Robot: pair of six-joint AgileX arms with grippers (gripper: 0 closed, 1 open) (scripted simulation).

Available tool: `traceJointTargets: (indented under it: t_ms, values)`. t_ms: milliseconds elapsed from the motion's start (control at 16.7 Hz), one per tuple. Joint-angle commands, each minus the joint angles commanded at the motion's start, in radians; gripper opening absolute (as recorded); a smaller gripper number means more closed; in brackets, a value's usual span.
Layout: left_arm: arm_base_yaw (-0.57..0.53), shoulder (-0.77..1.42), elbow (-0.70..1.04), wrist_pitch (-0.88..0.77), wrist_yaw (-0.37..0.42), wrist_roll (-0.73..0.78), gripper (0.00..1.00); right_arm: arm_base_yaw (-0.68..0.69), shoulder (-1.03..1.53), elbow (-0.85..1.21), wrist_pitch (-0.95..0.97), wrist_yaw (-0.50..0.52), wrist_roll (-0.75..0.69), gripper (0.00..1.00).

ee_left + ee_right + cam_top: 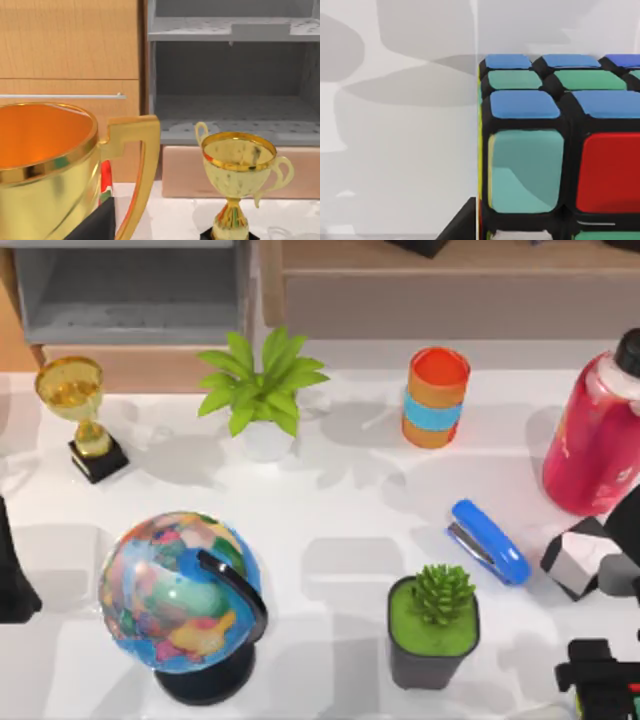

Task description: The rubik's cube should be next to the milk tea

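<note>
Orange cup (437, 397): upright, back right | rubik's cube (555, 145) against right hand (605, 680), grip unclear

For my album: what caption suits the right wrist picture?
Close-up of the rubik's cube, its blue, green and red squares in a black grid, on the white table.
</note>
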Motion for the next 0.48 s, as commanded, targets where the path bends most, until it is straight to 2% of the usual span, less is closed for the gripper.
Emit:
traceJointTargets:
  t_ms: [120, 480]
  values:
    - [0.0, 0.0, 0.0, 0.0, 0.0, 0.0, 1.0, 0.0, 0.0, 0.0, 0.0, 0.0, 0.0, 0.98]
    - [0.0, 0.0, 0.0, 0.0, 0.0, 0.0, 1.0, 0.0, 0.0, 0.0, 0.0, 0.0, 0.0, 1.0]
